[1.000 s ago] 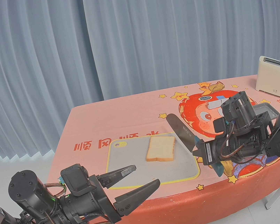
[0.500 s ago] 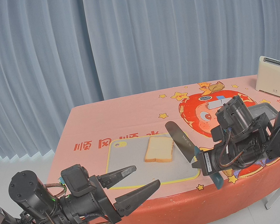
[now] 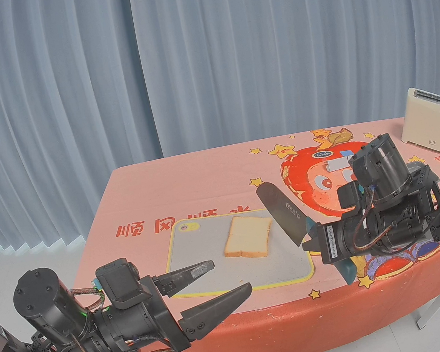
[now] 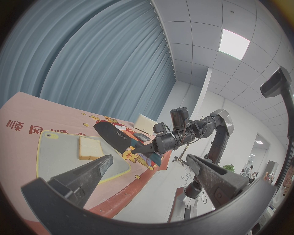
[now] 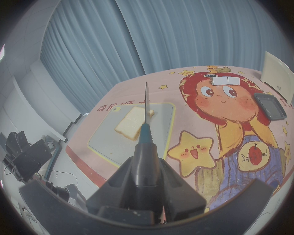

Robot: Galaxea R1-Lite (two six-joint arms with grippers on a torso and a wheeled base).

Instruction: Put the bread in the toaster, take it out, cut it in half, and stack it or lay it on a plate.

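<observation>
Right gripper (image 3: 319, 235) grasps the knife (image 3: 284, 213) beside the cutting board (image 3: 202, 265), where the bread (image 3: 248, 236) lies; this slice looks light and soft, so hold it gently by the crust edge.

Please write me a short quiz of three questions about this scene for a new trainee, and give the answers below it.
1. True or false: the bread lies uncut on the cutting board.
2. The knife is held by: A) the left tool B) the right tool C) nothing.
3. Fill in: the left tool is ____ and holds nothing.
Key: 1 true; 2 B; 3 open.
</observation>
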